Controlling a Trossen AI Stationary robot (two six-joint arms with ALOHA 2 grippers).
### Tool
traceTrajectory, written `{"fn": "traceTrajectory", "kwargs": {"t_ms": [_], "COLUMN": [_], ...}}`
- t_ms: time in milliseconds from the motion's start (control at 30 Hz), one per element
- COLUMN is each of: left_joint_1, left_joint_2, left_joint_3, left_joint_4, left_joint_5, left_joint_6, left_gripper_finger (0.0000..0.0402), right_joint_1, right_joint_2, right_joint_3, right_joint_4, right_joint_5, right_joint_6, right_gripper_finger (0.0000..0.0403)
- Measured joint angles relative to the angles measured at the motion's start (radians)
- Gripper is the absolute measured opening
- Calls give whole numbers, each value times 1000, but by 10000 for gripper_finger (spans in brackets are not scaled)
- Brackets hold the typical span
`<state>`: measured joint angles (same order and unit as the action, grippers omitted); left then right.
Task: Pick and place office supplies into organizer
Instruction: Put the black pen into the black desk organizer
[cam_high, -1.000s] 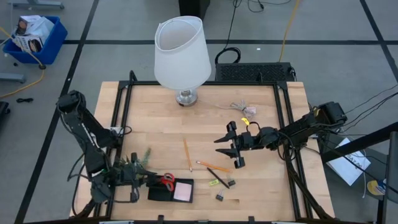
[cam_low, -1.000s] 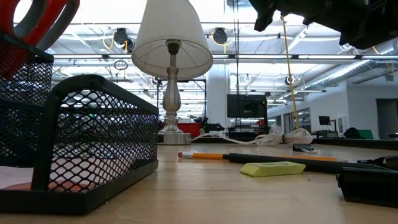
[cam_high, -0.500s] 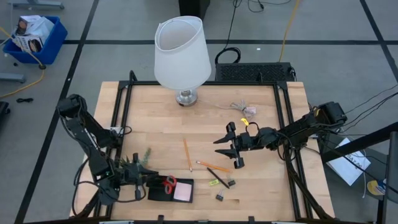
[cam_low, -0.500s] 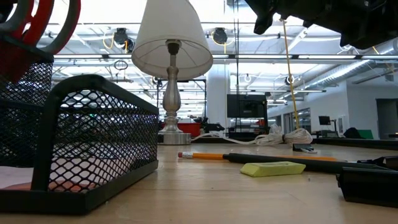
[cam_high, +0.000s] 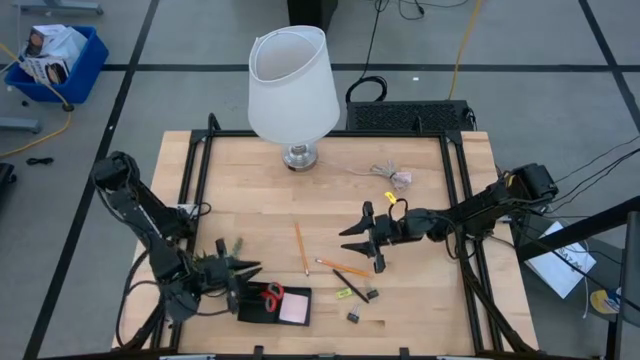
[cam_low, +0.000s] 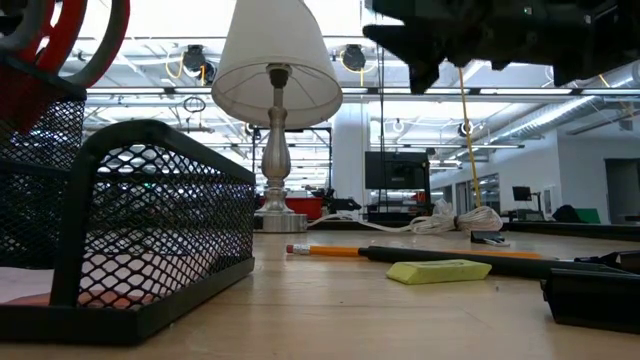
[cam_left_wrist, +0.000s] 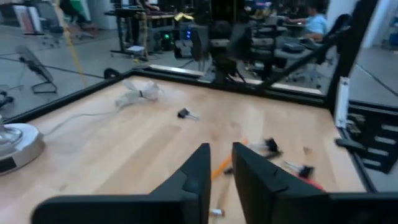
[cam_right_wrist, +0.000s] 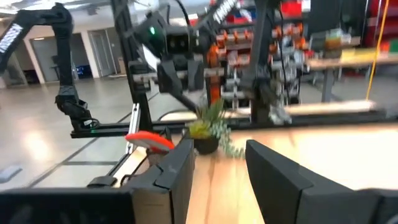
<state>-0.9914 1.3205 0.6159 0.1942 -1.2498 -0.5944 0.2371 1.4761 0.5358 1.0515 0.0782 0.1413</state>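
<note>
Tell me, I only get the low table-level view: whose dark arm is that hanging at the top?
Observer: The right arm's. From above, its claw hovers open over mid-table, beside an orange pencil.
Operator: And the red handles poking out of the mesh?
Observer: Scissors, lying in the organizer next to a pink sticky-note pad.
Operator: Where is the other arm?
Observer: The left claw is at the organizer's left end, near a small green plant.

A black mesh organizer (cam_low: 150, 230) fills nine o'clock, red scissors (cam_low: 60, 50) poking out at eleven. A lamp (cam_low: 275, 110) stands at twelve. A pencil (cam_low: 330, 250) and a yellow eraser (cam_low: 440, 271) lie toward four o'clock.
</note>
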Motion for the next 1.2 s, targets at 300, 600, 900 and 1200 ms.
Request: {"fn": "traceTrajectory", "kwargs": {"t_ms": [300, 600, 900, 1200], "left_joint_1": [291, 466, 491, 453], "left_joint_2": [-2, -131, -317, -338], "left_joint_3": [0, 7, 8, 8], "left_joint_4": [378, 534, 531, 436], "left_joint_5": [303, 396, 426, 476], "left_joint_6": [336, 556, 620, 608], "left_gripper_finger": [195, 234, 234, 234], "right_joint_1": [-2, 153, 221, 201], "right_joint_2": [0, 8, 265, 438], "right_joint_3": [55, 267, 506, 733], "right_joint_4": [-337, -826, -1142, -1403], "right_joint_5": [106, 210, 208, 206], "right_joint_6": [113, 223, 380, 482], "right_gripper_finger": [139, 139, 139, 131]}}
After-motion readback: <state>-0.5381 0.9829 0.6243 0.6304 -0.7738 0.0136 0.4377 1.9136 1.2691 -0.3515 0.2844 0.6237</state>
